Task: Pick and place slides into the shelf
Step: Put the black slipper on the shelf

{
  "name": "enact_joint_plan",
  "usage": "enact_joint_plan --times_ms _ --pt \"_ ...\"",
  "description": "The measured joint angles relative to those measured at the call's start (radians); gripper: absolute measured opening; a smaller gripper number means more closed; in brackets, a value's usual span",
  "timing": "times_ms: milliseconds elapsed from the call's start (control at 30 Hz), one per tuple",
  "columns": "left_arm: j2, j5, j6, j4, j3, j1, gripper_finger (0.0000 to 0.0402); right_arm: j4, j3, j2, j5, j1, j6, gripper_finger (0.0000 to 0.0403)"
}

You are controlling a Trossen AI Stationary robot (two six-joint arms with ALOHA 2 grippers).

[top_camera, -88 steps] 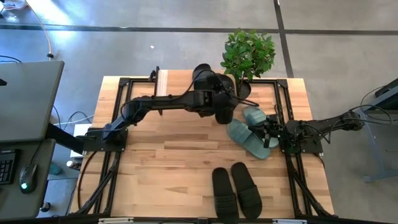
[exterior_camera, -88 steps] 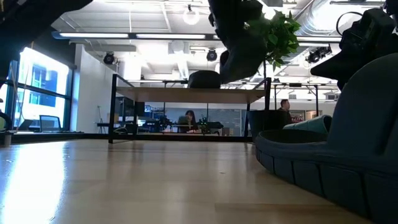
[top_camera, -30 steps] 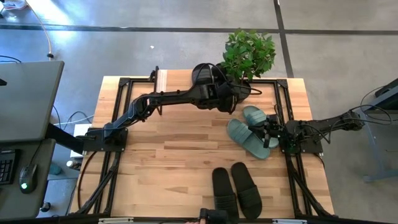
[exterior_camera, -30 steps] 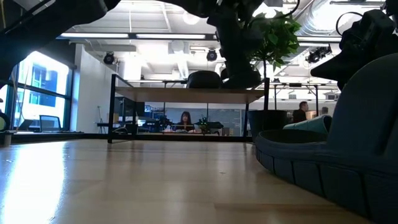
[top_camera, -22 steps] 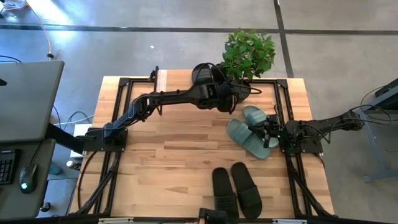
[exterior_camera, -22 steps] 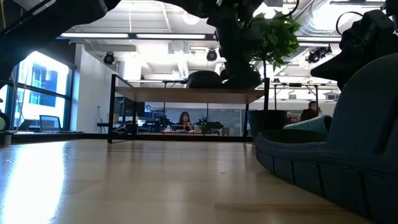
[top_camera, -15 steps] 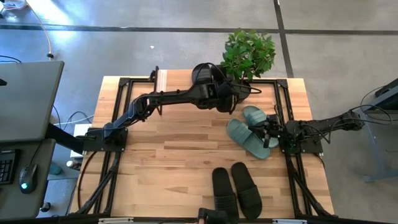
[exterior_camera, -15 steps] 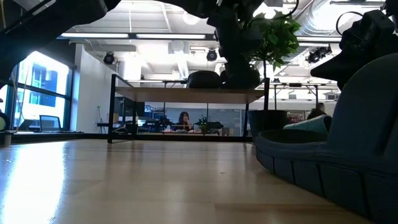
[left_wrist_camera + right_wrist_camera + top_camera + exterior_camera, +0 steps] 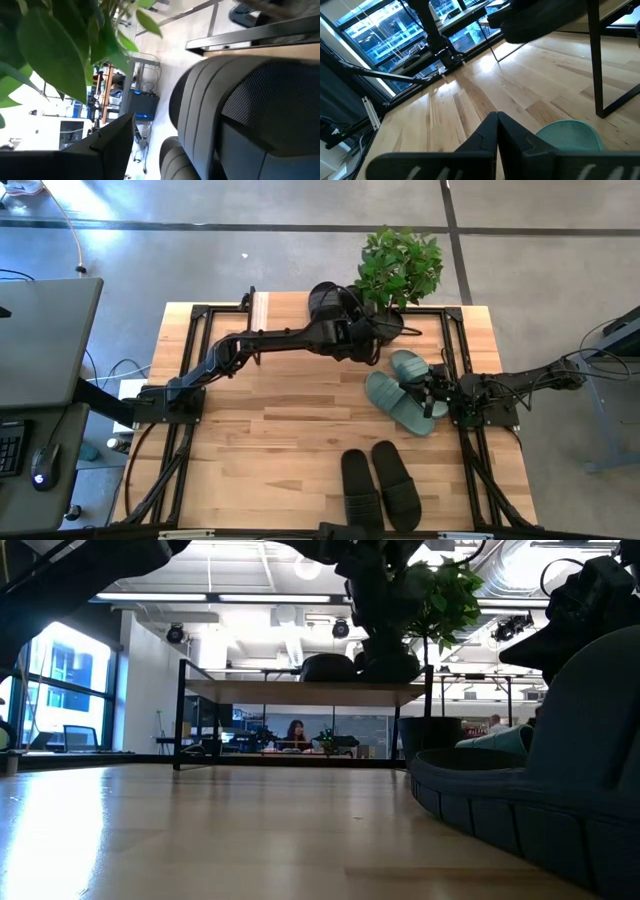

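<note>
Your left hand [image 9: 372, 332]: released over shelf [image 9: 300, 692] | black slide [image 9: 388, 664] just beneath it | right hand [image 9: 432, 392]: clenched by green slides [image 9: 400, 402]

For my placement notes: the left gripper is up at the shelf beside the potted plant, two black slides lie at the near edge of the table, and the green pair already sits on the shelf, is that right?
Not quite: the green pair is not on the shelf. The high view shows it lying on the table beside the right gripper. The rest holds: the left gripper is at the shelf beside the potted plant, and two black slides lie at the near edge.
</note>
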Motion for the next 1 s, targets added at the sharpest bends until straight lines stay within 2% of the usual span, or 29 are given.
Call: enact_joint_plan --times_ms 267,633,800,1000 --pt "0.000 -0.017 -0.006 -0.024 0.000 -0.024 0.0262 0.000 0.000 0.000 0.000 0.000 0.001 0.0000" --pt "-0.012 -0.028 -0.139 -0.175 0.020 -0.014 0.0261 0.001 0.000 0.000 -0.004 0.000 0.012 0.0000" --pt "-0.023 0.016 -0.213 -0.246 0.091 -0.015 0.0255 0.001 0.000 0.000 -0.004 0.000 0.012 0.0000" --pt "-0.045 0.093 -0.260 -0.299 0.083 -0.014 0.0253 0.004 0.000 0.000 -0.007 0.000 0.011 0.0000"
